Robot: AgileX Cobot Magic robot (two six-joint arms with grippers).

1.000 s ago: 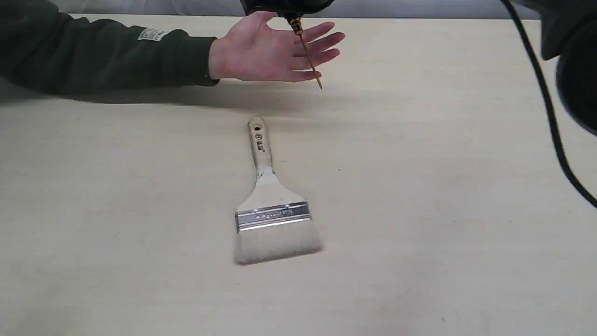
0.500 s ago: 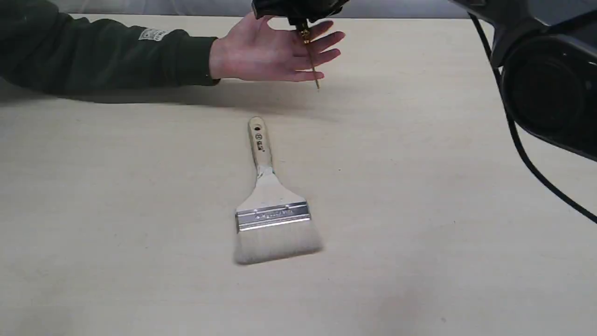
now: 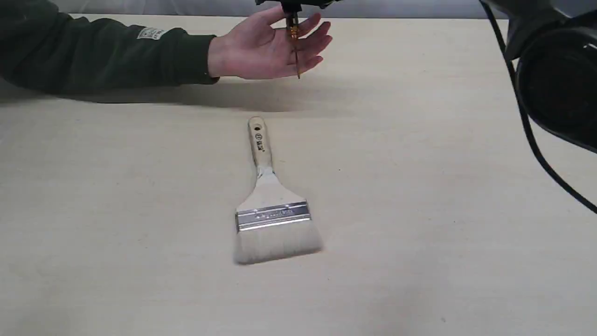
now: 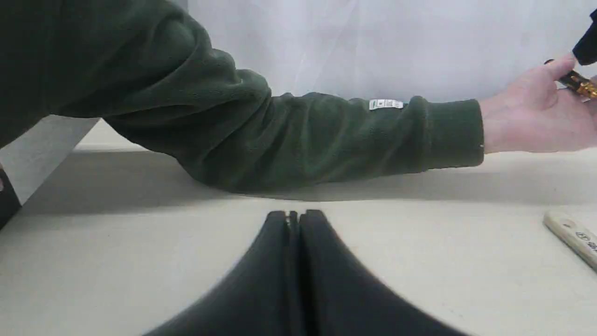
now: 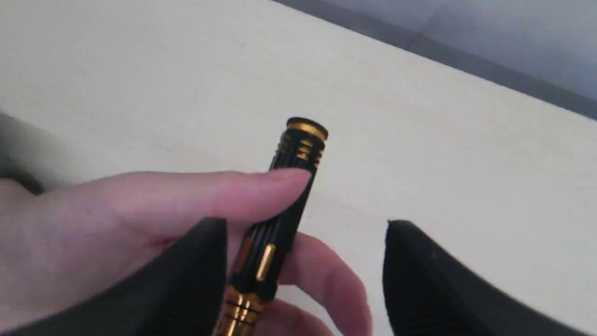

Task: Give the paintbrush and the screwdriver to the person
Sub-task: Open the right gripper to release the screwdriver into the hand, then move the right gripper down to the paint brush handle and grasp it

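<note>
Lying flat is one paintbrush (image 3: 271,206); one screwdriver (image 3: 294,37) touches one person's hand (image 3: 261,52).

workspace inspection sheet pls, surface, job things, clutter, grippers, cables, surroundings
surface: pale table, a few small dark specks.
paintbrush: flat on the table, handle pointing toward the person's hand.
screwdriver: tip down over that hand, thumb on its handle.
clutter: nothing seen.
left gripper: shut, empty, near the table.
right gripper: open, jaws either side of the screwdriver.
cables: black cable hanging off the right arm.
surroundings: white backdrop.
</note>
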